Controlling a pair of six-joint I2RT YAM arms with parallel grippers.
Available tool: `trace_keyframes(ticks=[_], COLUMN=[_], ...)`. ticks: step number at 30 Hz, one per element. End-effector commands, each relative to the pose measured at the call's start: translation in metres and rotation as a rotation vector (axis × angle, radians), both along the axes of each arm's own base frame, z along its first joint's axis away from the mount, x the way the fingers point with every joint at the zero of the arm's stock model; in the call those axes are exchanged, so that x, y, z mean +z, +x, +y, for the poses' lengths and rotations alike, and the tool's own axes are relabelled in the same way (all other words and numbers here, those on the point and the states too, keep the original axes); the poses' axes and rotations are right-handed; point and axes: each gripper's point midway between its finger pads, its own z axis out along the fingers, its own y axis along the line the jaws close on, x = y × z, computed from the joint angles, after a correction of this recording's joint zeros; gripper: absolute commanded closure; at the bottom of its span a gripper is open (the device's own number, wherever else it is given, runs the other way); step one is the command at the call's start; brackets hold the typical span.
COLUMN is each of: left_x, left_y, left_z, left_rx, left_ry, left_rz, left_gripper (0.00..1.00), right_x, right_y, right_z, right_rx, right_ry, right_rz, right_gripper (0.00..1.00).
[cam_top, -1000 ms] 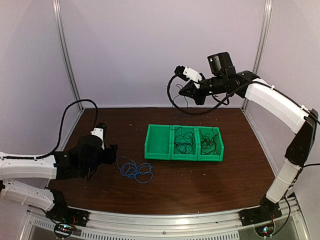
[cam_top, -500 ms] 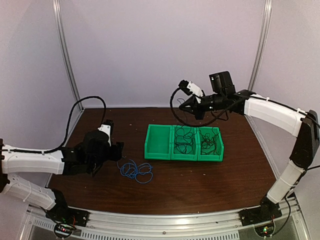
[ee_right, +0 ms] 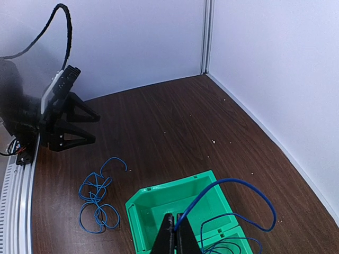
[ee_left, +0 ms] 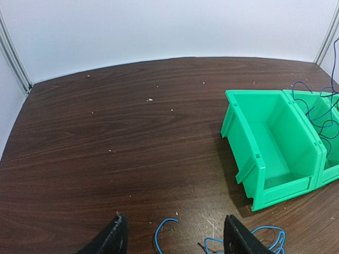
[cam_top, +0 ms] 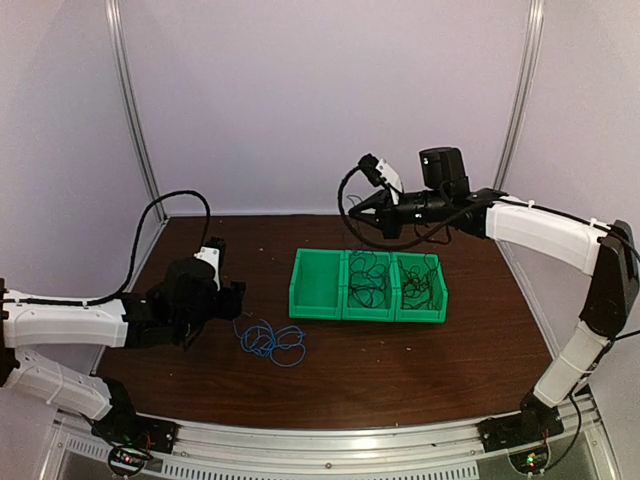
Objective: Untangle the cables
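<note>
A loose tangle of blue cables (cam_top: 270,342) lies on the table left of the green bins (cam_top: 300,300); it also shows in the right wrist view (ee_right: 95,203). My left gripper (cam_top: 235,302) is open and empty, low over the table just left of that tangle; in the left wrist view (ee_left: 177,241) a blue cable end (ee_left: 161,227) lies between its fingers. My right gripper (cam_top: 352,212) hangs above the bins, shut on a blue cable (ee_right: 238,182) that loops down into the middle bin. Dark cables (cam_top: 368,280) lie in the middle and right bins.
The three-compartment green bin row (ee_left: 235,132) sits mid-table; its left compartment (ee_right: 159,203) holds no cable. Grey walls and metal posts (cam_top: 135,120) close the back and sides. The left arm's thick black cable (cam_top: 150,215) arcs above the table's left side.
My right gripper has come down and to the left toward the bins, still holding the blue cable. My left gripper has barely moved, still beside the blue tangle.
</note>
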Motion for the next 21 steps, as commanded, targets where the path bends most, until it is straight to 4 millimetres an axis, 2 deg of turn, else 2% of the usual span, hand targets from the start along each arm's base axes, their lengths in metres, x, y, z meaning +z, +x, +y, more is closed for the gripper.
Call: trace_keyframes(ticks=[1,5,10,14,17,21], left_x=[0.023,0.018,0.020,0.020,0.018,0.019], left_y=[0.006,0.007,0.008,0.006,0.005,0.004], left_z=[-0.004,-0.007,-0.009,-0.007,-0.005,-0.006], left_rx=[-0.006,-0.013,-0.021,-0.020,-0.019,-0.028], left_ry=[-0.054,-0.050,-0.054,-0.050,-0.049,-0.059], left_rz=[-0.051,-0.041,-0.040,-0.039,-0.034,-0.032], left_gripper=[0.37,0.37,0.37,0.37,0.37,0.37], right_x=[0.036,0.034,0.016,0.014,0.002,-0.030], right_y=[-0.018,-0.024,-0.011,0.002,0.010,0.018], right_z=[0.005,0.006,-0.004,-0.012,-0.013,-0.013], right_rx=[0.050,0.048,-0.004,-0.027,-0.043,-0.056], right_ry=[0.060,0.044,0.046,0.090,0.092,0.070], right_rz=[-0.031,-0.033,-0.019,0.008,0.022,0.073], right_gripper=[1.00,1.00,1.00,1.00,1.00,1.00])
